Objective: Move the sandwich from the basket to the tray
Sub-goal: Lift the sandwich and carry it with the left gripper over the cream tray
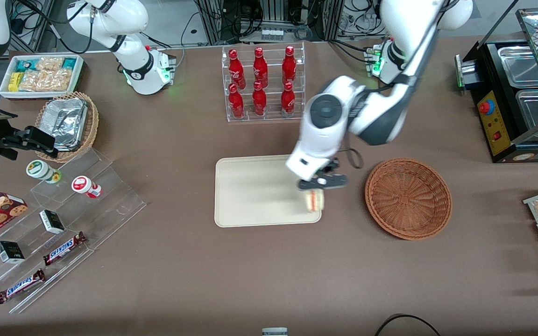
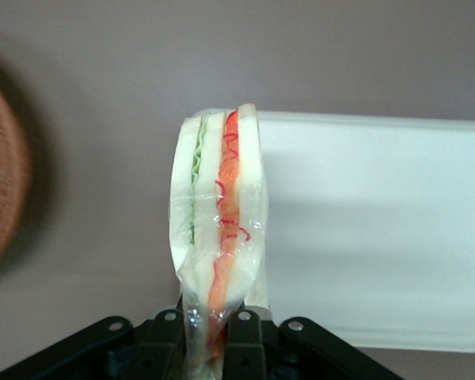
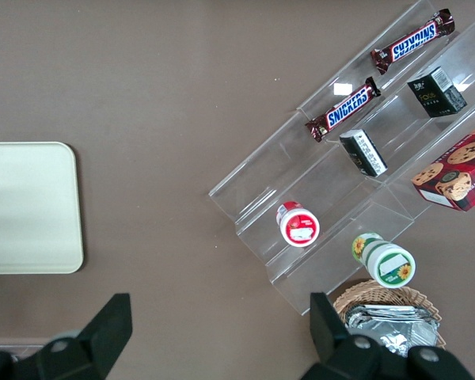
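A: Where's the sandwich (image 2: 218,229)?

B: Clamped in the hand (image 1: 321,183), above the tray (image 1: 250,196)'s edge, nine o'clock of the basket (image 1: 408,198).

A: Risk?

B: Let go here, it may tip onto the bench (image 1: 269,280).

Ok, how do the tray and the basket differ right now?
The tray is flat, cream and rectangular with rounded corners; the basket is round, reddish-brown woven wicker and deeper. The tool, shut on the sandwich, hangs over the tray's edge nearest the basket; nothing hangs over the basket. The basket lies toward the working arm's end of the table, beside the tray. Neither has anything lying in it.
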{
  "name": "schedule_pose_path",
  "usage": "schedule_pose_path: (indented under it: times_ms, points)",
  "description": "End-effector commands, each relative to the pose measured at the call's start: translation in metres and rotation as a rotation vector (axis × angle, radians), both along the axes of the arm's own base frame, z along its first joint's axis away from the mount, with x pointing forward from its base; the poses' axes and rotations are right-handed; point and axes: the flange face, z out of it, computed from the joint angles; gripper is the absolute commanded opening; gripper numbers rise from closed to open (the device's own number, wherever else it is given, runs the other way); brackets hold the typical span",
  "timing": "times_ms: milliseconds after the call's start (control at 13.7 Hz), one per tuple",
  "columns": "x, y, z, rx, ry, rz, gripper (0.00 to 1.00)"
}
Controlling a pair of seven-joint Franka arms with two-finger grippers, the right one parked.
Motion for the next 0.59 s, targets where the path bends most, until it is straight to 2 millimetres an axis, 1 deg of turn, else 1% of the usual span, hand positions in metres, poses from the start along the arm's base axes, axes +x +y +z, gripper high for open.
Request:
schedule_pose_path:
  times_ms: [0, 220, 366, 439, 512]
  points:
    - [-0.012, -0.041, -0.025, 0.031, 0.005, -0.023, 0.0]
    - [-0.025, -0.077, -0.055, 0.038, 0.021, -0.07, 0.0]
    - [-0.03, -0.085, -0.074, 0.048, 0.04, -0.085, 0.0]
    - [-0.032, -0.088, -0.08, 0.049, 0.043, -0.089, 0.0]
    - [-0.036, -0.096, -0.082, 0.045, 0.04, -0.1, 0.0]
